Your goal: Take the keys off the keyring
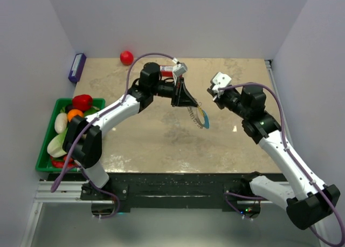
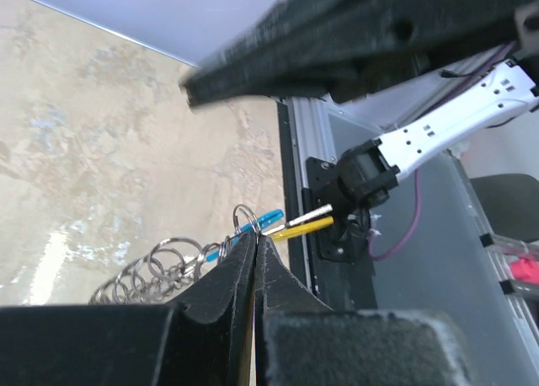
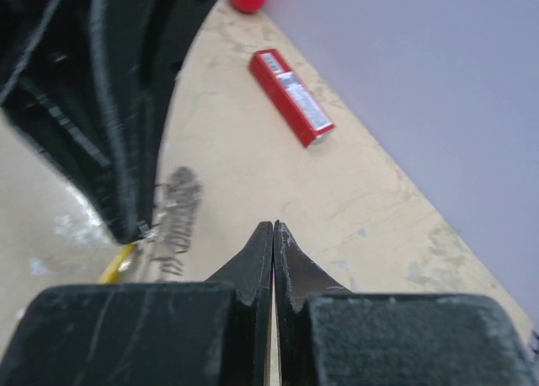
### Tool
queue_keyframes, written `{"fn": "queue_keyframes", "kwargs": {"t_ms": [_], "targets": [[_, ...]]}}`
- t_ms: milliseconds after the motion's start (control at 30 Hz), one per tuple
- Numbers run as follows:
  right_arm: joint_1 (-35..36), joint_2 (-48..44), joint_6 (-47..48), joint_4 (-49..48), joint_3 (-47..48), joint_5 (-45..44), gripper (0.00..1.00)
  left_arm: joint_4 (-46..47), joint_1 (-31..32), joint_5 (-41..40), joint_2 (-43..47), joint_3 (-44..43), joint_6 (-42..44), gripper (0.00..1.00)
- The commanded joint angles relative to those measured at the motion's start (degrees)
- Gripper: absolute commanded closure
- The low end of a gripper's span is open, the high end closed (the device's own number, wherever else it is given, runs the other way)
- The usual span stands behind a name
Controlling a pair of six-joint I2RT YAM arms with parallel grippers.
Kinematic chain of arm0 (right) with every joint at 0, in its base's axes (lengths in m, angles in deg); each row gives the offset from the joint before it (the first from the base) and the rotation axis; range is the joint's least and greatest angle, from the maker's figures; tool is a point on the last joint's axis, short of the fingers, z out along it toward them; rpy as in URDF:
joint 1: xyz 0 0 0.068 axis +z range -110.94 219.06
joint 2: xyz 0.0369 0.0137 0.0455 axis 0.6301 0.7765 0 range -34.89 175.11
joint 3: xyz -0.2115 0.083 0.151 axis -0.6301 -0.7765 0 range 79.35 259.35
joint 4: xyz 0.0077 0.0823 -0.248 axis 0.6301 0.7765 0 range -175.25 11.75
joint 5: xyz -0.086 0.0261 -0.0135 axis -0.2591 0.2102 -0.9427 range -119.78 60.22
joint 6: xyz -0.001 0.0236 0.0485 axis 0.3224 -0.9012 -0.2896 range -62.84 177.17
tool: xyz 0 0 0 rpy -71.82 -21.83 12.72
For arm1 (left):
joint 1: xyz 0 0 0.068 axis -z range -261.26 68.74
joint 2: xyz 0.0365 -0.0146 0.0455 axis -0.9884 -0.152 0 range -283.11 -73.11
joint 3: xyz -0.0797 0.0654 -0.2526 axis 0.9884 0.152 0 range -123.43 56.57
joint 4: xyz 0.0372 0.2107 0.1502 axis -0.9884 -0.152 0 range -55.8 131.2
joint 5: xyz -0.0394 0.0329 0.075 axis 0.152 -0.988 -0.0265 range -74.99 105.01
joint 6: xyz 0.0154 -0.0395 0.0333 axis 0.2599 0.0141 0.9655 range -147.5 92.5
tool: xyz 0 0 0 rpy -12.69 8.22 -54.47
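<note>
The job is at the holding step. The left tool [image 2: 254,244] is pinched tight on the keyring [image 2: 160,266]. It grips near the end where the small yellow key [image 2: 305,227] sticks out next to a blue piece [image 2: 268,220]. The key is on the ring, so nothing has come off yet. The keyring hangs from the left tool over the middle of the desk [image 1: 161,144]. I cannot tell if its low end touches the desk.

The right tool [image 3: 273,234] is closed and has nothing in it. It is near the left tool, a little to one side, and it points at the keyring.

Next, I think the right tool has to open, move in to the yellow key and grab it. Then it must slide or twist the key off while the left tool holds on. The key is tiny, so that needs care.

The left arm reaches far out across the desk, bent at the elbow. The right arm reaches up from its own side, with its wrist turned toward the left tool.
</note>
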Motion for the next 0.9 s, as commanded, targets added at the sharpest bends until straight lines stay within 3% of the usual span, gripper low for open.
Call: {"fn": "queue_keyframes", "kwargs": {"t_ms": [0, 267, 300, 333, 400, 533, 600, 867], "targets": [[-0.41, -0.3, -2.18, -6.97, 3.26, -5.48, 1.0, 2.91, 0.08, 4.88, 1.63, 0.4, -2.17, 0.99], [-0.59, 0.84, 3.08, 1.18, 5.54, 4.52, 1.0, 2.3, 0.08, 5.06, 1.89, 0.14, -1.57, 1.0], [-0.5, 1.19, 5.35, 4.59, 7.81, 6.2, 0.97, 1.59, 0.08, 4.62, 1.98, -0.04, -0.86, 1.0], [-0.5, 1.46, 7.99, 9.15, 8.78, 8.91, 0.83, 0.8, 0.08, 4.62, 2.06, -0.48, -0.25, 1.0], [-0.5, 2.78, 11.6, 14.62, 12.55, 11.21, 0.72, -1.74, 0.17, 4.01, 2.15, -1.35, 2.21, 1.0], [-0.59, 6.11, 20.12, 28.94, 19.24, 15.44, 0.66, -6.22, 0.08, 2.6, 2.15, -2.41, 5.55, 1.0], [-0.33, 7.0, 22.94, 31.69, 20.75, 16.5, 0.66, -6.23, 0.08, 1.99, 2.15, -2.33, 5.91, 1.0], [5.64, 2.7, 27.17, 23.01, 8.47, 4.03, 0.64, -5.97, 0.08, -1.17, 2.42, -2.15, 4.51, 1.0]]}}
